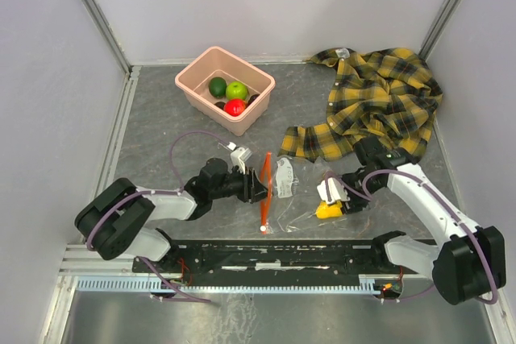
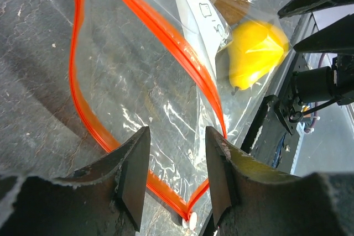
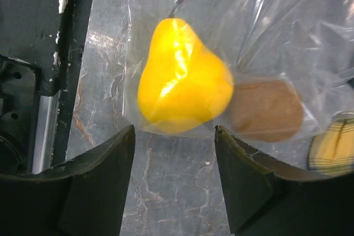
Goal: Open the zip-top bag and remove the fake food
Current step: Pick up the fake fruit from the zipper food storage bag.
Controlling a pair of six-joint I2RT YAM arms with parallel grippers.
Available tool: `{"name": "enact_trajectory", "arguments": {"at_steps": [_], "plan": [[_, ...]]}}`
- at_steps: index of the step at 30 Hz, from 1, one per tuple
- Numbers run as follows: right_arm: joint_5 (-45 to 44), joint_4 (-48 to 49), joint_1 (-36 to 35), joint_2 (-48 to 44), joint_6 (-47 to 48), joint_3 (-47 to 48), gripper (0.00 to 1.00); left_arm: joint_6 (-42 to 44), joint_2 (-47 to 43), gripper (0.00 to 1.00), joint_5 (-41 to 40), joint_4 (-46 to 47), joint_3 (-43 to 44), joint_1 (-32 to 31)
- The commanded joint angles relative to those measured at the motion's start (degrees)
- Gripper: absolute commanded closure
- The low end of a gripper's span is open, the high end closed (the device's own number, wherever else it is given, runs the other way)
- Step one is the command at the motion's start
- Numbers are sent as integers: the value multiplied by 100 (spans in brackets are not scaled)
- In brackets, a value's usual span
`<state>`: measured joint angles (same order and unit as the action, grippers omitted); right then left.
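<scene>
Zip-top bag (image 1: 298,199): it lies flat on the table (image 1: 161,142) between the two arms, with the mouth towards the left arm and the closed bottom towards the right arm.
Zip strip (image 1: 265,195): in the left wrist view its two orange-red halves stand apart and make a loop, so the mouth looks open.
Left gripper (image 2: 177,136): its fingers are apart, just before the open mouth, and nothing is pinched between them. I think it waits there to take one lip, so that the mouth does not fall shut.
Right gripper (image 3: 174,134): the fingers are apart and hold nothing. They hover over the bottom end of the bag, just beside the yellow pear (image 3: 182,78).
Food in the bag: the yellow pear and a brown piece (image 3: 265,109) are side by side under the plastic, far from the mouth.
Food outside: a light green fruit (image 1: 236,90), a dark green fruit (image 1: 217,85) and a red fruit (image 1: 235,107) are in the pink tub (image 1: 205,109), well apart from the bag.
Plaid shirt (image 1: 379,98): it is crumpled behind the right arm and has no part in the task.
Progress: the opening seems done, the removing not yet begun.
Next move: probably to grip the pear through the plastic or lift the bottom, so the pieces go towards the mouth.
Risk: the film is slippery and the pear is round, so it may escape sideways.
</scene>
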<state>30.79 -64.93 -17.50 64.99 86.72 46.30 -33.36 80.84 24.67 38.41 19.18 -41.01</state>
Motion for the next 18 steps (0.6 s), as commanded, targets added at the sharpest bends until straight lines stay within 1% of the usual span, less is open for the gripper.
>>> {"name": "enact_trajectory", "arguments": {"at_steps": [1,3,10,13,18], "plan": [[-247,458,18,-273,-302,-336,30,190,118,49,205,565,126,-53],[-237,640,21,-244,-484,-375,29,191,157,49,244,606,146,-66],[-209,929,18,31,-696,-472,29,125,315,48,298,843,153,-164],[-151,1033,20,105,-786,-487,30,103,395,48,320,931,156,-209],[-37,1173,23,162,-940,-491,35,68,529,48,381,1070,168,-272]]}}
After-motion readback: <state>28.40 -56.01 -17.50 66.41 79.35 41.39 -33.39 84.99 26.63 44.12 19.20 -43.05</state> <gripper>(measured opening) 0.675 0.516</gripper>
